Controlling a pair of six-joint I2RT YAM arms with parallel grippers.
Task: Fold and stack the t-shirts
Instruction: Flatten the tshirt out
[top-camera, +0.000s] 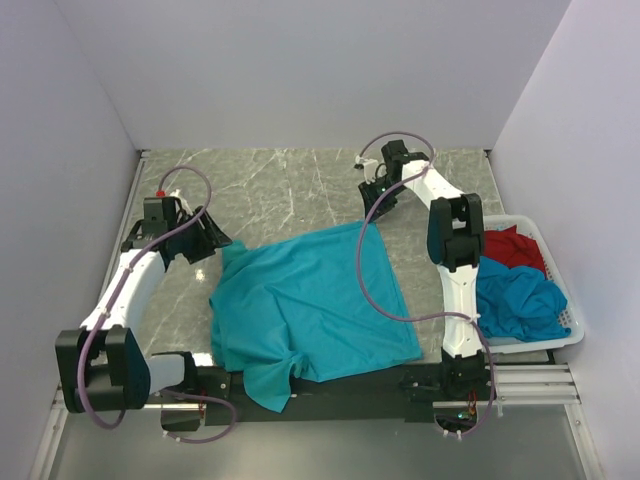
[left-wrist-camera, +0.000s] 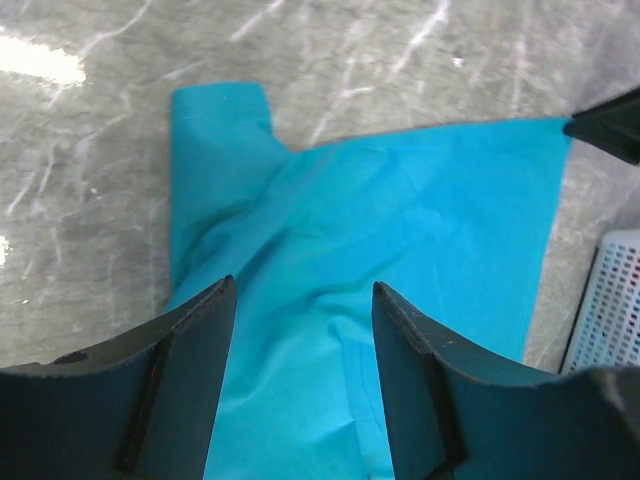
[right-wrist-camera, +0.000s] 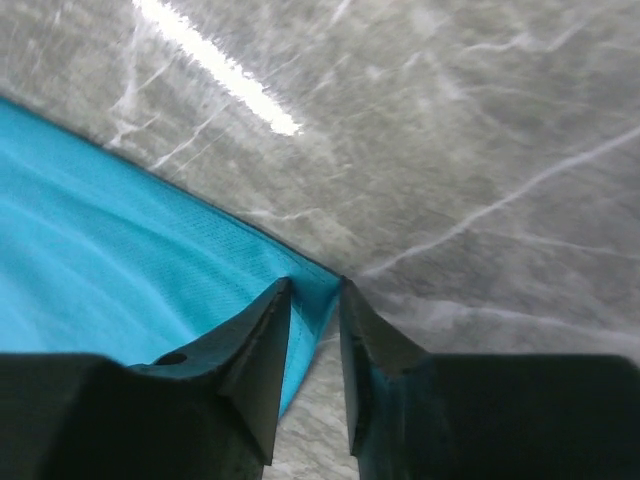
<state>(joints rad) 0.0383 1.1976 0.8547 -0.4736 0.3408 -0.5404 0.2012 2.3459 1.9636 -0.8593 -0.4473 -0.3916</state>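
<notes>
Teal t-shirt (right-wrist-camera: 120, 290) corner between nearly closed right end effector (right-wrist-camera: 315, 295) fingers.

My two arms have white shells and black joint housings. A mauve cable loops along my left arm (top-camera: 125, 290) and another along my right arm (top-camera: 455, 270). A small red cap sits at twelve o'clock on my left wrist. My wedge-shaped fingers (left-wrist-camera: 195, 375) are matte black plastic.
</notes>
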